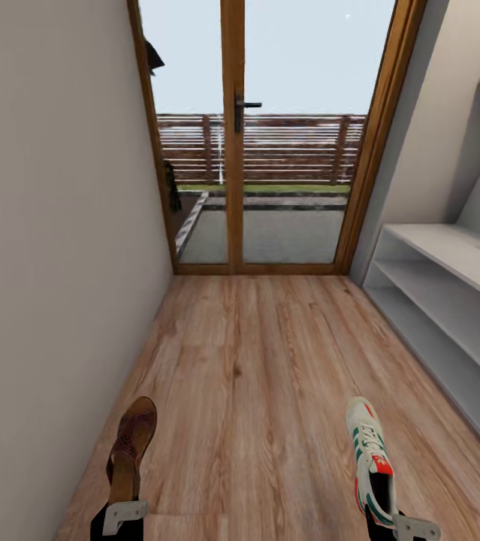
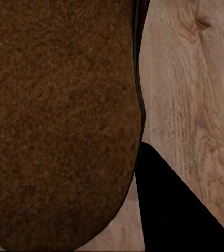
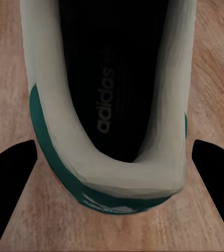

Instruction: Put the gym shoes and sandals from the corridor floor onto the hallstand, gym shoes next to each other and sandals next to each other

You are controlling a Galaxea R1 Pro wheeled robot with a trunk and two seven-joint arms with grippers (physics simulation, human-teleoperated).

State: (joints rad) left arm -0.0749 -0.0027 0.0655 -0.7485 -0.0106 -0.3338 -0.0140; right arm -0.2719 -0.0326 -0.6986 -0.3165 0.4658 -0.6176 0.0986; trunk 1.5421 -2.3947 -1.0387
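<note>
A brown sandal [image 1: 131, 443] hung at the lower left of the head view, toe pointing away from the robot, its heel end at the left gripper [image 1: 125, 514], which was cut off by the frame edge. In the left wrist view the sandal's grainy brown sole [image 2: 59, 121] lay close to the lens, with one dark finger [image 2: 170, 210] beside it; the second finger was hidden, so the gripper appeared closed on the sandal, though the contact itself could not be made out. A white gym shoe [image 1: 369, 458] with green side stripes and a red-orange tongue tab sat at the lower right of the head view, its heel at the right gripper [image 1: 412, 527], also partly cut off. In the right wrist view the shoe's heel collar [image 3: 112, 173] lay between the two dark fingers [image 3: 14, 178], which flanked it with visible gaps; whether they gripped it could not be told. The word "adidas" was legible on the dark insole [image 3: 108, 100]. Dark markings on the tongue in the head view were too blurred to read. The corridor floor [image 1: 255, 361] ran ahead to a glazed wooden door [image 1: 232, 135]. The pale grey hallstand [image 1: 450, 300] stood along the right wall, its near end cut off.
</note>
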